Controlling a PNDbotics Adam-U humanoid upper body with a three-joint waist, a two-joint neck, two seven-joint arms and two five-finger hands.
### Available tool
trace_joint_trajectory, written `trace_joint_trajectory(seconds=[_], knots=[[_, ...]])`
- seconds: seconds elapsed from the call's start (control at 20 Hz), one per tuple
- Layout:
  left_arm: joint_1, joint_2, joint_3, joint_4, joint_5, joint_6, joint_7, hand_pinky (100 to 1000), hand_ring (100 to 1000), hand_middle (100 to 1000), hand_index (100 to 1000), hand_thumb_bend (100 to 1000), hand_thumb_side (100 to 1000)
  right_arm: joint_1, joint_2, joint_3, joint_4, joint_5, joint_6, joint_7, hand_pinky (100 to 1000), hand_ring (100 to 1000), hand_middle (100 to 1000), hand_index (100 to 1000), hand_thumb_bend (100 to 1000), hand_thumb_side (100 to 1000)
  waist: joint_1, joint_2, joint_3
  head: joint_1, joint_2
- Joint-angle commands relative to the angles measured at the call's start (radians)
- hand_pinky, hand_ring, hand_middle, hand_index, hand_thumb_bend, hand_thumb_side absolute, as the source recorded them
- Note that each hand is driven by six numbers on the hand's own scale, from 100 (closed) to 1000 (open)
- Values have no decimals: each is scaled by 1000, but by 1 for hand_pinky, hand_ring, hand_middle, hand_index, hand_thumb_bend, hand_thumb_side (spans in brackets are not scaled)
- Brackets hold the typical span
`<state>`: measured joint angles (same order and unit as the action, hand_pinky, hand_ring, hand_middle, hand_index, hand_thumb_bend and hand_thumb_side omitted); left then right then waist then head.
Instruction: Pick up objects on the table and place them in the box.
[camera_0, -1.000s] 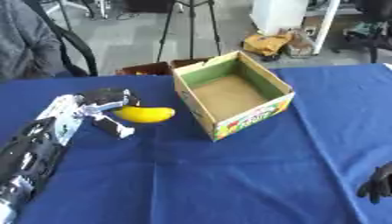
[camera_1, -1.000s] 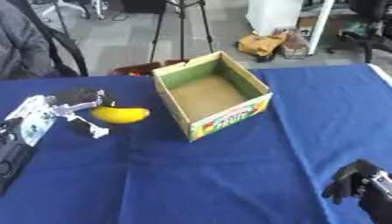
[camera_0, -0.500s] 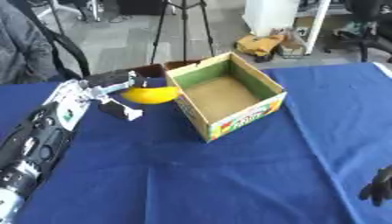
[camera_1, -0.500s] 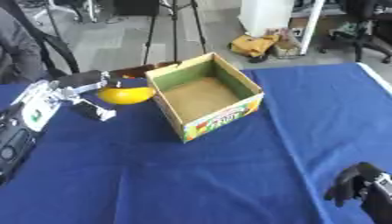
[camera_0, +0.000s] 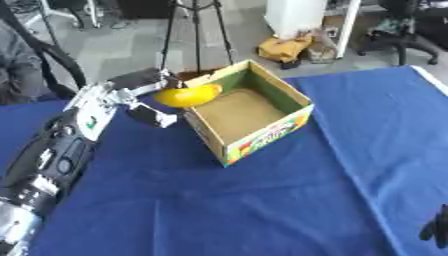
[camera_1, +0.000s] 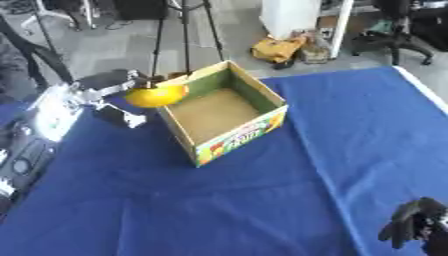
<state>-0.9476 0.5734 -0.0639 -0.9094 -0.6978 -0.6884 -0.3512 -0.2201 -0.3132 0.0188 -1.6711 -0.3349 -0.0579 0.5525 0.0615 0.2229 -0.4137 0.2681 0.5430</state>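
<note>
While the left hand is raised above the blue tabletop, its fingers and thumb are curled round a yellow banana, which is clear of the cloth. The banana sits at the near-left rim of the open cardboard box, with its right end overlapping the top edge of the left wall. The left arm enters from the lower left corner and runs diagonally up to the hand.

The box stands upright on the tabletop, rotated so that one corner points toward the robot. Its interior floor is bare brown card; the inner walls are green, and the outer front wall carries a coloured print.

The right hand shows at the lower right corner, well apart from the box. It appears as a dark shape at the tabletop's edge; whether its fingers are released or clenched cannot be determined.
</note>
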Motion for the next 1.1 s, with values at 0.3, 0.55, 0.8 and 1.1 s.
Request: trace_joint_trajectory(seconds=[0.3,0.55,0.8,1.1], knots=[[-48,45,4,-25,-65,0,110,622,533,521,777,100,225,-27,-2,0,-21,36,1,9,520,380,326,567,100,814,30,22,-71,48,-47],[-57,45,2,-30,-110,-12,181,624,556,558,797,100,205,-39,6,0,-23,52,6,9,520,380,326,567,100,823,54,42,-100,64,-62],[-55,39,-2,-25,-146,-19,232,630,581,587,800,100,262,-47,8,1,-24,55,9,10,520,380,326,567,100,822,62,45,-110,69,-73],[-51,38,-20,-33,-238,-61,224,653,625,628,792,100,587,-51,7,1,-24,54,12,10,520,379,326,567,100,822,69,42,-118,70,-75]])
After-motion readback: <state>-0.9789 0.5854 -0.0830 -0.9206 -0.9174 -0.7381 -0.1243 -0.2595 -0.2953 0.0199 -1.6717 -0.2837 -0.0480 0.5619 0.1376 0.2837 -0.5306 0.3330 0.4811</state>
